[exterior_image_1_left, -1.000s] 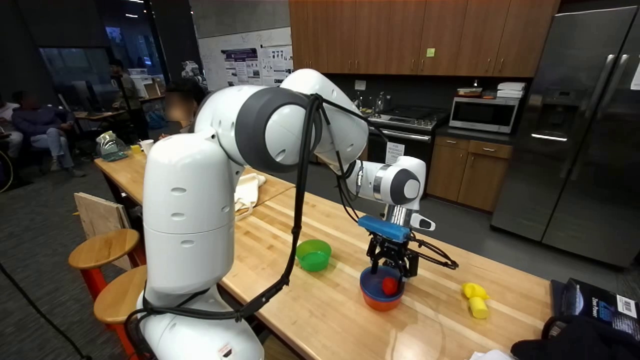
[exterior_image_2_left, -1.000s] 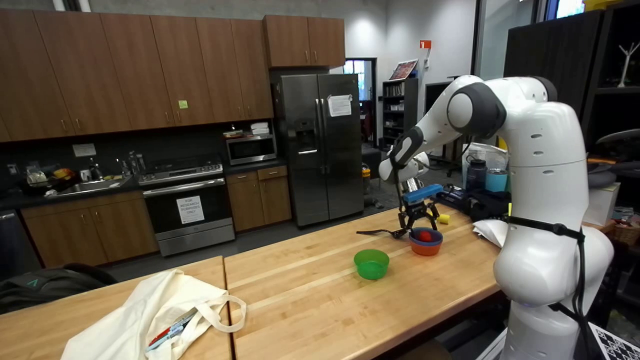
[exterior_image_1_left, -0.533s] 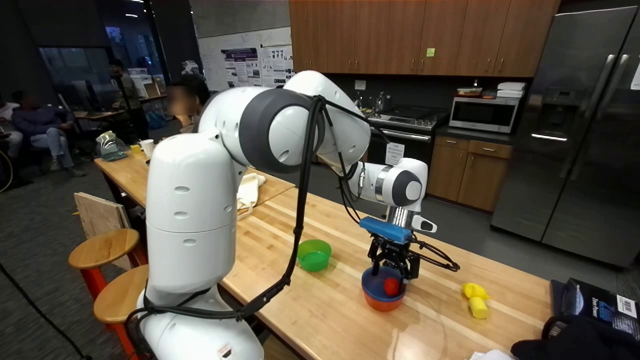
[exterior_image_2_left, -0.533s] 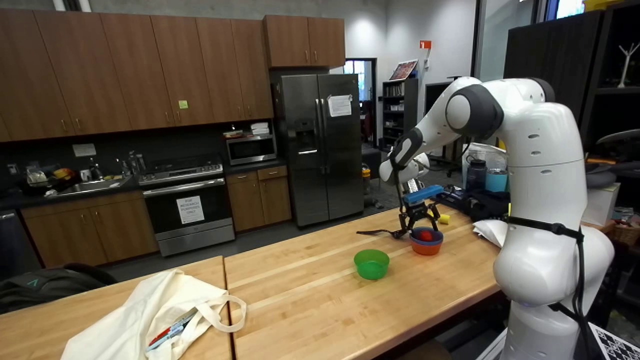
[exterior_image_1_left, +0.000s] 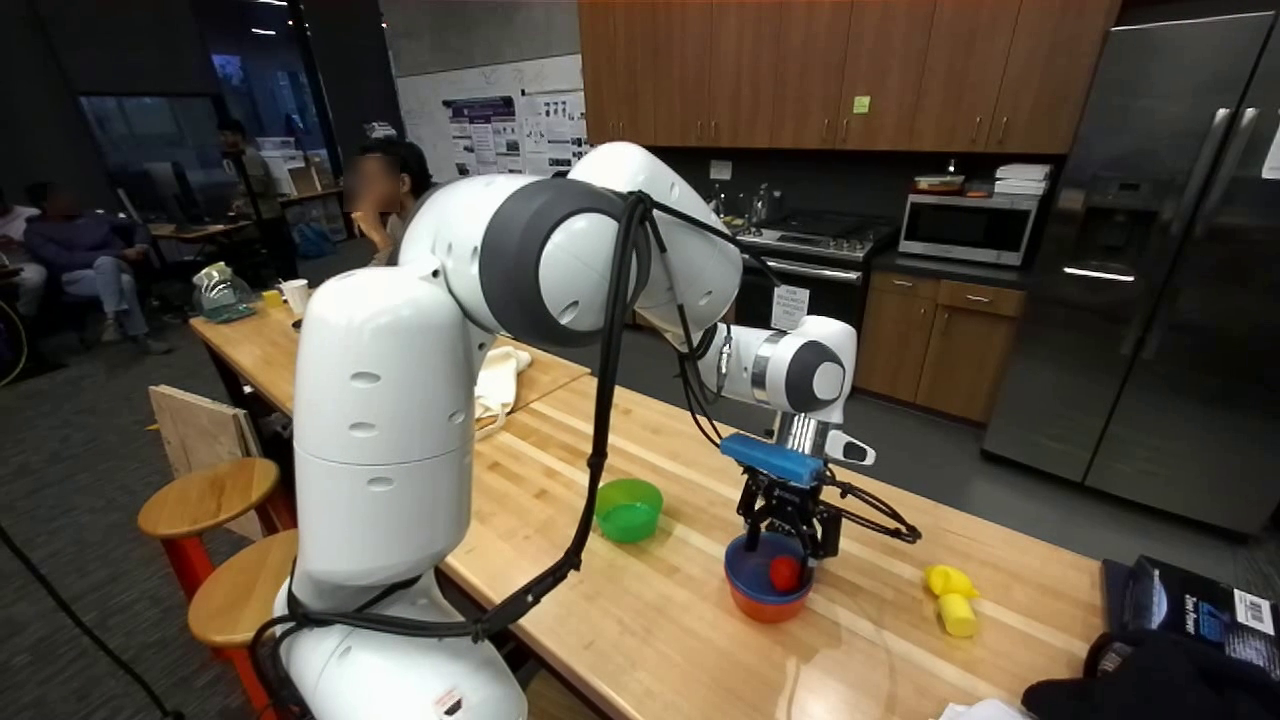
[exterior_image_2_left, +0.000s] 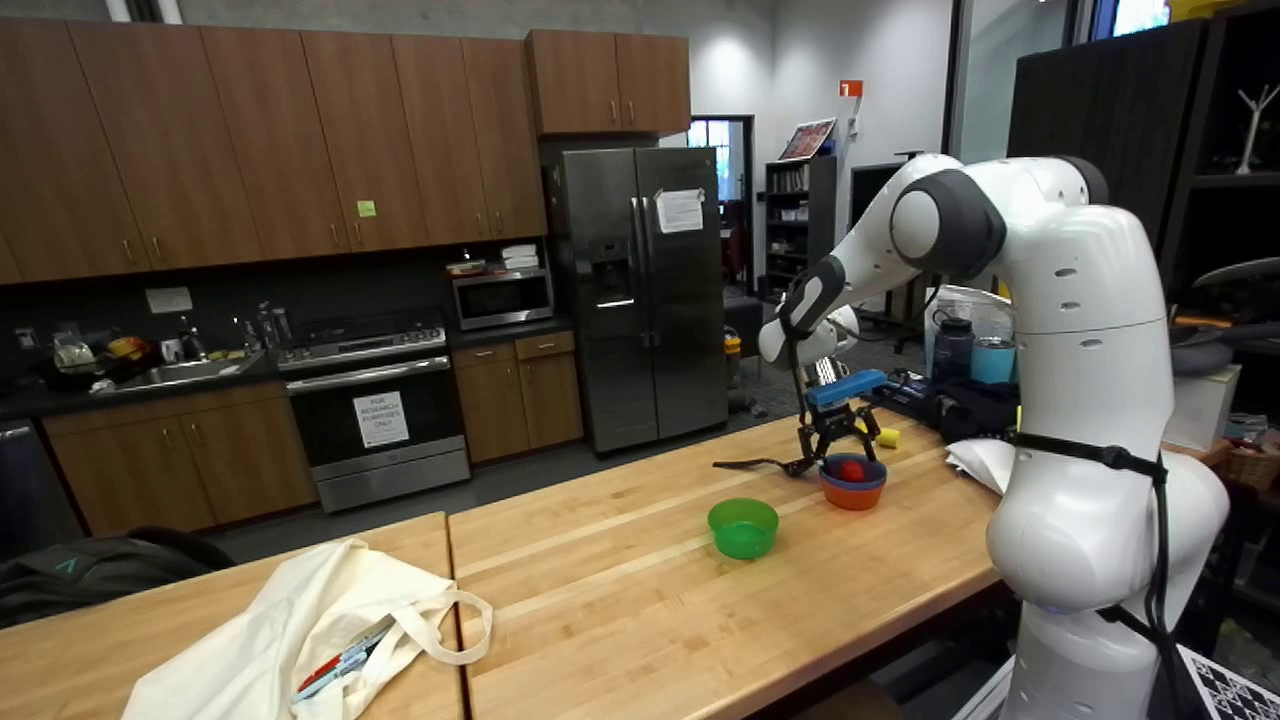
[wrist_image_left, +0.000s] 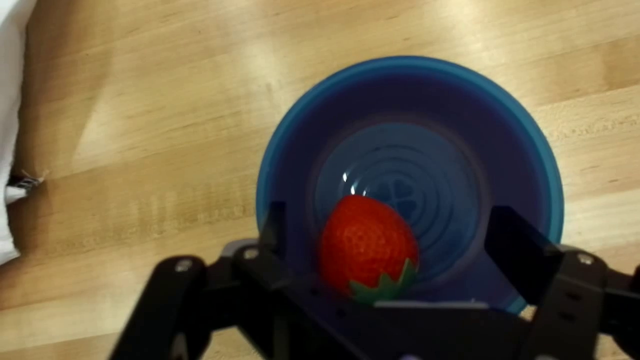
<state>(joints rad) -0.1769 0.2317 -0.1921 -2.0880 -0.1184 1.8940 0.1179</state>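
Pincer (wrist_image_left: 391, 227): jaws well apart, the red strawberry (wrist_image_left: 367, 240) lying free between them. In the wrist view the two fingers (wrist_image_left: 520, 250) flank the fruit with a visible gap on each side, the narrower at that view's left. The strawberry (real or imitation, I cannot determine) sits inside the blue bowl (wrist_image_left: 415, 92), off centre toward the pincer's base, green leaves (wrist_image_left: 384, 288) turned the same way. Both fingers cross the bowl's rim in that view, tips seen against its interior; contact with the rim cannot be confirmed.

In both exterior views an orange lower wall (exterior_image_1_left: 768, 608) shows beneath the blue; whether it belongs to a second, nested bowl is unclear. The whole stands on the wooden bench (exterior_image_1_left: 650, 640), directly under the pincer.

In an exterior view, a yellow object (exterior_image_1_left: 957, 616) of uncertain identity lies to the right of the blue bowl and a green bowl (exterior_image_1_left: 628, 525) stands to its left, both apart from it. At that view's right edge, a dark cloth (exterior_image_1_left: 1150, 680) overlaps a black box (exterior_image_1_left: 1180, 600).

Well apart from these, a cream bag (exterior_image_2_left: 240, 640) lies with its handle crossing the join in the bench top.

Background: a stove (exterior_image_2_left: 330, 425), a microwave (exterior_image_1_left: 965, 232) and a refrigerator (exterior_image_2_left: 643, 305) line the far wall, wooden cabinets (exterior_image_2_left: 270, 140) mounted above.
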